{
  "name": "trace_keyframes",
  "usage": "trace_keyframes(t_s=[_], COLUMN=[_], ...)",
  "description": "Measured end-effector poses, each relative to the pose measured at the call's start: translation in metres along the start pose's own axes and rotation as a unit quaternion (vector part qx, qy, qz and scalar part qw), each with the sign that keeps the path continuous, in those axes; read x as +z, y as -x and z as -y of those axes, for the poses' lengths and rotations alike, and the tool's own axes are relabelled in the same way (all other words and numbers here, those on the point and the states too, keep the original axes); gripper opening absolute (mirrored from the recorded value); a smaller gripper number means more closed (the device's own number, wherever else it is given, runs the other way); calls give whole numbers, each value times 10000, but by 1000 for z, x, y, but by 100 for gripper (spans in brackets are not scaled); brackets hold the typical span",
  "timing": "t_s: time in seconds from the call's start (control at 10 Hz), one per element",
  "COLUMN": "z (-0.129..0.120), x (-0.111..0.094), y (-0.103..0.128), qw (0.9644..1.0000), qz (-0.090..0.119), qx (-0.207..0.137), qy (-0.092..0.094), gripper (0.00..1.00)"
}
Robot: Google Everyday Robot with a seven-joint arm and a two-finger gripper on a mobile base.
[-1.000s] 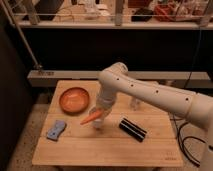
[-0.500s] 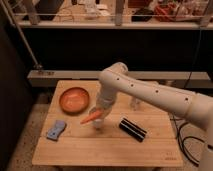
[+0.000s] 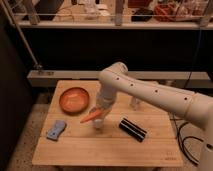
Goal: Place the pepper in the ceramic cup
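My gripper hangs from the white arm over the middle of the wooden table. It is shut on the thick end of the orange-red pepper. The pepper lies nearly level, with its pointed tip to the left. The small pale ceramic cup stands right under the gripper. The pepper's held end is just above the cup's rim. The gripper and pepper partly hide the cup.
A wide orange bowl sits at the back left. A black bar lies to the right of the cup. A blue-grey object lies at the front left. A small clear glass item stands behind the arm.
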Motion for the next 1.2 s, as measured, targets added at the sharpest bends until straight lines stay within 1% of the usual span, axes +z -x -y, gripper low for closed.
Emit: trace_keyframes(t_s=[1.0, 1.1, 1.2], z=[5, 5, 6], x=[-1, 0, -1], y=[-2, -2, -3], qw=[9999, 9999, 9999], qz=[2, 8, 11], qx=[119, 127, 139], qy=[-35, -36, -40], gripper=[33, 36, 45])
